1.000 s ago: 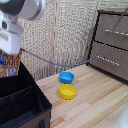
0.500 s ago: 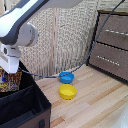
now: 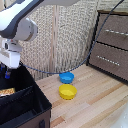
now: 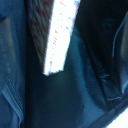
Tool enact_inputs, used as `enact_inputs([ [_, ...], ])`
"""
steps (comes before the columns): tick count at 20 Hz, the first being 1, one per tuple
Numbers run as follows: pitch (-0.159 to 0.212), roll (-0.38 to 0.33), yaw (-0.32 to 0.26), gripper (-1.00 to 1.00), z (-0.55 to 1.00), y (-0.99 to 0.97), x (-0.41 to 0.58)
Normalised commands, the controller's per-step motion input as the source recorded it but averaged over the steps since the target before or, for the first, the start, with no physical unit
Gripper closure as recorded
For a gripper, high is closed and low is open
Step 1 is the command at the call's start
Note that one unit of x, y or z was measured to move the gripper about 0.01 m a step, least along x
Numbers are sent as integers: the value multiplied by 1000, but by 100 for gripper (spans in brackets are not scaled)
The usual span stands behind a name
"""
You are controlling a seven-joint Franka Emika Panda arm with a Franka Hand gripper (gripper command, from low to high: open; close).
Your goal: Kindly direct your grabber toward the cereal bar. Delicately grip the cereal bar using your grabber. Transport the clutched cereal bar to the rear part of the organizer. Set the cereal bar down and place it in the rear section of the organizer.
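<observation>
One cereal bar (image 3: 7, 92) on edge inside organizer (image 3: 35, 100).

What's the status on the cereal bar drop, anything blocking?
Grabber above organizer, jaws opening. Cereal bar on edge inside an organizer section, apart from fingers. Nothing blocking; blue bowl and yellow bowl off on the table.

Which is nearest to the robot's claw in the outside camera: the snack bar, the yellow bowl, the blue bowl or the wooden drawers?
From the gripper, nearest first:
1. Cereal bar, just below, inside the black organizer.
2. and 3. Blue bowl and yellow bowl, on the table: too close to rank.
4. Drawer cabinet, the exterior view's right.
</observation>
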Motion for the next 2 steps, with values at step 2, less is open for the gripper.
enact_inputs([
  [2, 98, -11, 0, -100, 614, -17, -34],
])
